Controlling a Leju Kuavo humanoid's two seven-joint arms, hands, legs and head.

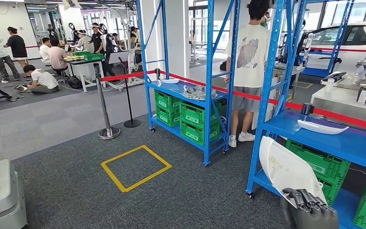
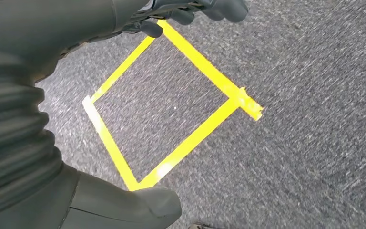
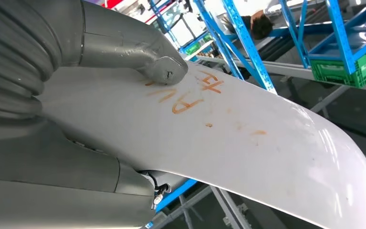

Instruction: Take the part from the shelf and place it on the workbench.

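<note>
My right hand point(image 1: 309, 209) grips a long white curved part point(image 1: 286, 168) at the lower right of the head view, held up in front of the near blue shelf point(image 1: 333, 136). In the right wrist view the thumb point(image 3: 138, 52) presses on the white part point(image 3: 248, 143), which bears orange handwriting. Another white part point(image 1: 321, 127) lies on the shelf's blue board. My left hand point(image 2: 76, 157) hangs over the grey carpet, fingers apart and holding nothing.
A yellow taped square point(image 1: 136, 167) marks the carpet. A second blue shelf point(image 1: 190, 95) holds green crates point(image 1: 198, 121). A person point(image 1: 249, 67) stands between the shelves. A stanchion point(image 1: 108, 130) carries a red belt. A white machine point(image 1: 0, 198) sits at the lower left.
</note>
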